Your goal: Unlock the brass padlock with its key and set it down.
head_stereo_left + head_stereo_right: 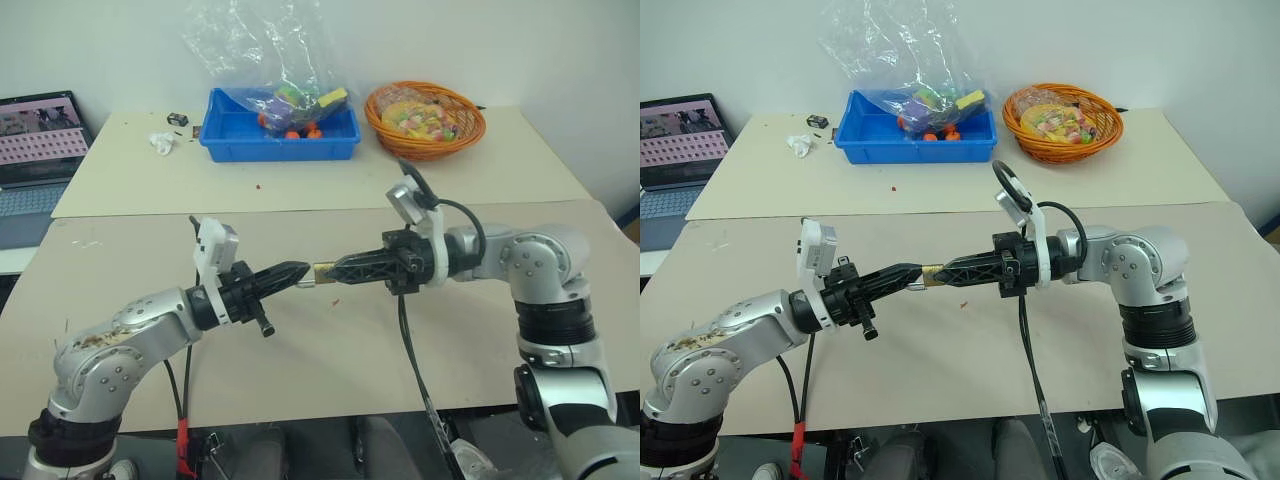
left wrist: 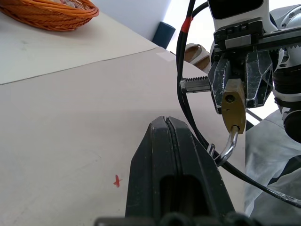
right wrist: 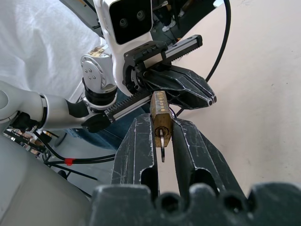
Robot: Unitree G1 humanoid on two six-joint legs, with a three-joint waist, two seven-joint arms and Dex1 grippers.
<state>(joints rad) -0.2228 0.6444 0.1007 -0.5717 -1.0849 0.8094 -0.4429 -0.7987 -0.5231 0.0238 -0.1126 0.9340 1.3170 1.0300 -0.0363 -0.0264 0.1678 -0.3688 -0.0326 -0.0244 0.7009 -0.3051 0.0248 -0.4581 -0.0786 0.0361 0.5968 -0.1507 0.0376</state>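
— Nearest, over the front table (image 1: 330, 350): left gripper (image 1: 303, 272) pressed fully together, pointing level at the right one. Holding nothing, by the look of the left wrist view; the silver shackle is beside the fingers, not between them.

— And just past it?

— Right gripper (image 1: 332, 270) clamped around the brass padlock (image 1: 322, 271), fingertips facing the left pair, nearly touching. Padlock held in the air between both grippers, above the tabletop, not resting on anything. Shackle end seen in the left wrist view; a thin silvery piece with a small ring (image 3: 162, 146) seen against the lock body in the right wrist view, possibly the key, too small to be sure.

— Farther back?

— Second table: blue bin (image 1: 280, 135) with a clear plastic bag and colourful items, orange basket (image 1: 425, 120) beside it, crumpled white paper (image 1: 161, 143) and a small black object (image 1: 178, 119) near the bin. Laptop (image 1: 38, 150) at far left.
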